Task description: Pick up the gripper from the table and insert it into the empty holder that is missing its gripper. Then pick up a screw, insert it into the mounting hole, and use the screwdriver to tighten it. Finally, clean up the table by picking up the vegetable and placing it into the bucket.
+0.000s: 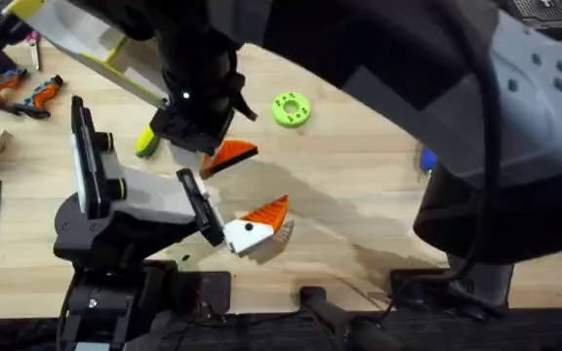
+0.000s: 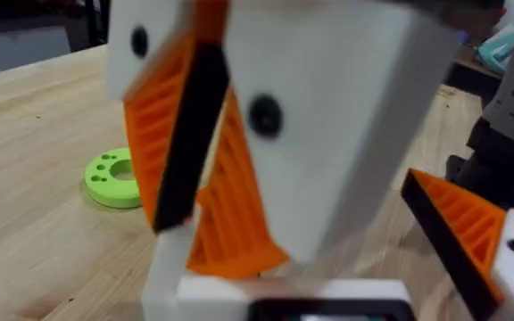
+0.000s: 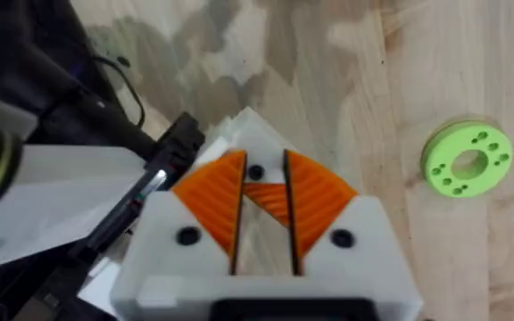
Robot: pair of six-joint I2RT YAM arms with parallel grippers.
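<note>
Looming dark under the camera, our right arm's fingers (image 3: 261, 209) hover empty above the left arm's fingers (image 1: 257, 226), whose spread we cannot tell. On the wooden surface (image 1: 359, 195) lie a green disc (image 1: 291, 108), the vegetable (image 1: 146, 143) and the blue screwdriver (image 1: 427, 159).

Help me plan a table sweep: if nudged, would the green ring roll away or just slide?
The green ring lies flat on the table, so it would probably slide rather than roll. It looks like rigid moulded plastic, so it is likely stiff and light. Being low and flat, it may be awkward to pinch from above.
</note>
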